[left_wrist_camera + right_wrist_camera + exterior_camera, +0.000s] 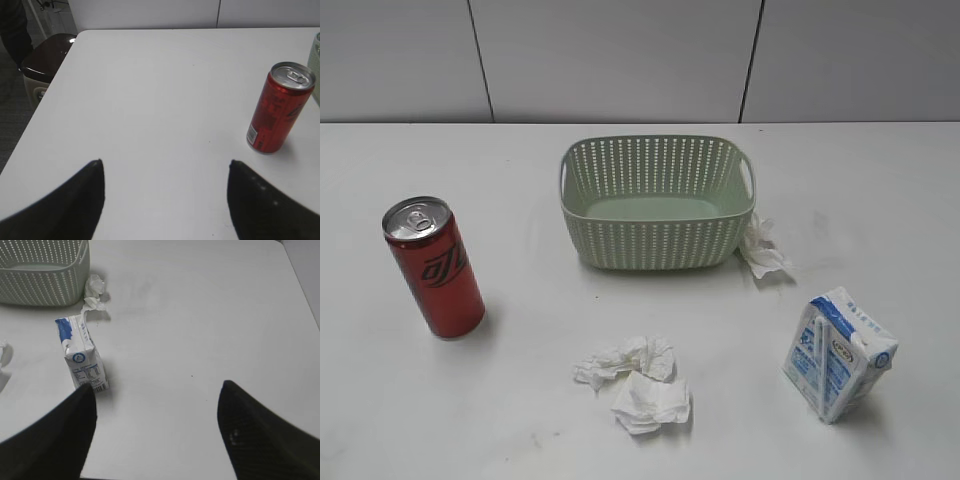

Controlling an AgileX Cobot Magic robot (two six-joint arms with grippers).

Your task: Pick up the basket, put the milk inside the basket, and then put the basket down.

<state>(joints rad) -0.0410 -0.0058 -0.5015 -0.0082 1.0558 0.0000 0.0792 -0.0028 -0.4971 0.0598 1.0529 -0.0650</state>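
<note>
The basket (657, 203) sits upright and empty toward the back middle of the table (520, 420), its cut-out handles at the left and right ends, with a crumpled tissue (761, 250) touching its right front corner. The milk (838, 353) stands upright at the front right, well apart from the basket; a red soda can (433, 266) stands at the front left and more crumpled tissue (635, 384) lies front centre. Nothing has been lifted yet, so the step in hand looks to be picking up the basket. To do it well, one pincer should come down over a rim or handle cut-out, close on the thin wall, and lift level so the basket does not swing; the tissue beside the right corner is best avoided, which makes the left end the cleaner grip. The left gripper (166, 172) hangs over bare table with the can off to its right, fingers spread wide and holding nothing. The right gripper (156, 392) is likewise spread apart and empty, the milk just beyond its left finger, apparently not touching
</note>
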